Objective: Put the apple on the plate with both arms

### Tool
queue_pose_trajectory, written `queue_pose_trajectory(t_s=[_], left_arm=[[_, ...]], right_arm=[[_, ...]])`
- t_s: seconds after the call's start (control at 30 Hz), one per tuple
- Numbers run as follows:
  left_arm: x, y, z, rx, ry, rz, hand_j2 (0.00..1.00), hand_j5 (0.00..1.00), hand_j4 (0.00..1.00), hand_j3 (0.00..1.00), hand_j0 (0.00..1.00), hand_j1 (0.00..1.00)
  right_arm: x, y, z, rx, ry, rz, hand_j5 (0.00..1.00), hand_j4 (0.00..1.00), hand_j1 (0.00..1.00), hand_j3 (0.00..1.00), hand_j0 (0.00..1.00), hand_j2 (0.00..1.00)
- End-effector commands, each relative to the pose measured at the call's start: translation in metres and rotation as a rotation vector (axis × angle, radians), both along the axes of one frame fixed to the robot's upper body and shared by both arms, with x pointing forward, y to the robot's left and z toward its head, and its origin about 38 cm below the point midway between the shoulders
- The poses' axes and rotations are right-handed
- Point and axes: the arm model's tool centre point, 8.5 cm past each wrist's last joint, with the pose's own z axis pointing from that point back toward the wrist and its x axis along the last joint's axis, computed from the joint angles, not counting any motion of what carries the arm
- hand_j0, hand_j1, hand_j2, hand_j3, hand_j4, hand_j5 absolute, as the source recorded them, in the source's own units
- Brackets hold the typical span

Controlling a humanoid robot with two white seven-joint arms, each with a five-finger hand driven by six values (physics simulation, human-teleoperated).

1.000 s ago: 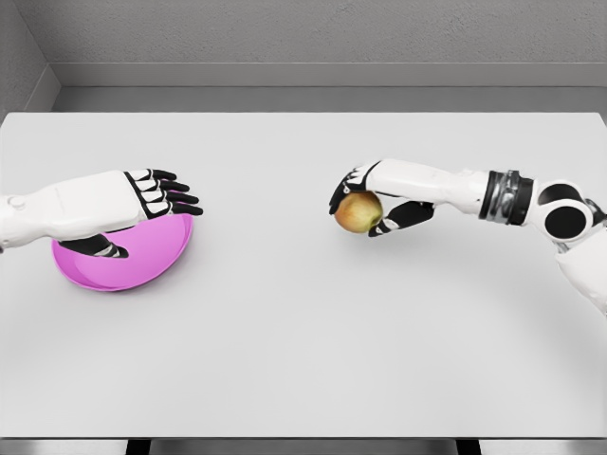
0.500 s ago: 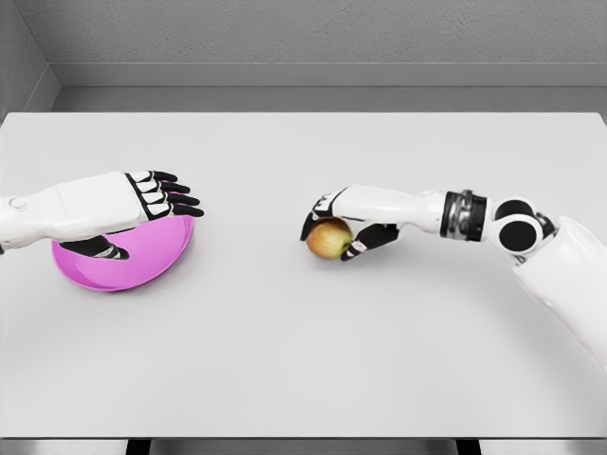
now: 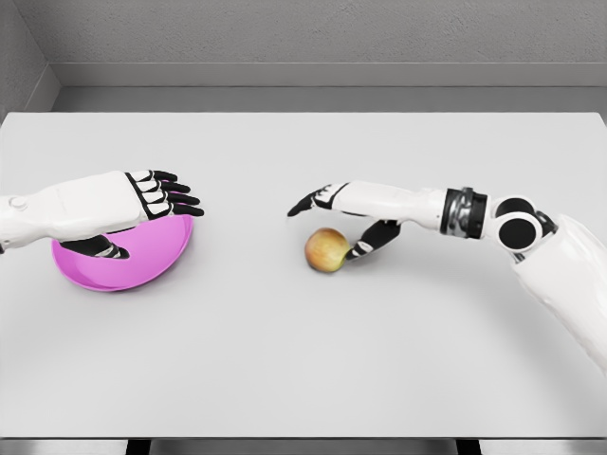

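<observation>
The table looks like a plain matt white laminate, totally smooth, barely any shine. The plate is a glossy magenta plastic, slightly see-through at the rim with soft highlights. The apple has a smooth, faintly waxy yellow-green skin with a reddish blush, only a dull sheen. Both arms are hard white plastic shells, satin rather than mirror-shiny; the left hand and right hand have black rubbery-looking finger segments. The right wrist has a brushed-metal-looking grey ring. Back wall is rough, grainy grey, like concrete.
</observation>
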Motion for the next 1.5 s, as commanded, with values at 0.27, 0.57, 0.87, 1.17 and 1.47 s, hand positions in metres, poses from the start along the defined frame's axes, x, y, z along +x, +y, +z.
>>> queue_pose_trajectory(t_s=[0.27, 0.57, 0.87, 1.17, 1.47], left_arm=[[0.008, -0.057, -0.005, -0.011, 0.012, -0.149, 1.00, 1.00, 1.00, 1.00, 1.00, 1.00], [0.016, -0.158, -0.034, 0.074, 0.048, -0.354, 1.00, 1.00, 1.00, 1.00, 1.00, 1.00], [0.012, -0.224, -0.034, 0.094, 0.013, -0.479, 1.00, 1.00, 1.00, 1.00, 1.00, 1.00], [0.058, -0.228, -0.069, 0.120, 0.113, -0.353, 1.00, 1.00, 1.00, 1.00, 1.00, 1.00], [0.053, -0.231, -0.078, 0.149, 0.126, -0.372, 0.92, 0.92, 0.92, 0.92, 0.92, 0.92]], right_arm=[[-0.006, -0.190, 0.053, -0.059, -0.097, -0.389, 1.00, 1.00, 1.00, 1.00, 1.00, 1.00], [-0.008, -0.210, 0.077, -0.053, -0.152, -0.431, 1.00, 1.00, 1.00, 1.00, 1.00, 1.00], [-0.011, -0.217, 0.083, -0.078, -0.161, -0.437, 1.00, 1.00, 1.00, 1.00, 1.00, 1.00], [-0.012, -0.216, 0.084, -0.082, -0.165, -0.432, 1.00, 1.00, 1.00, 1.00, 1.00, 1.00], [-0.012, -0.217, 0.085, -0.081, -0.167, -0.433, 1.00, 1.00, 1.00, 1.00, 1.00, 1.00]])
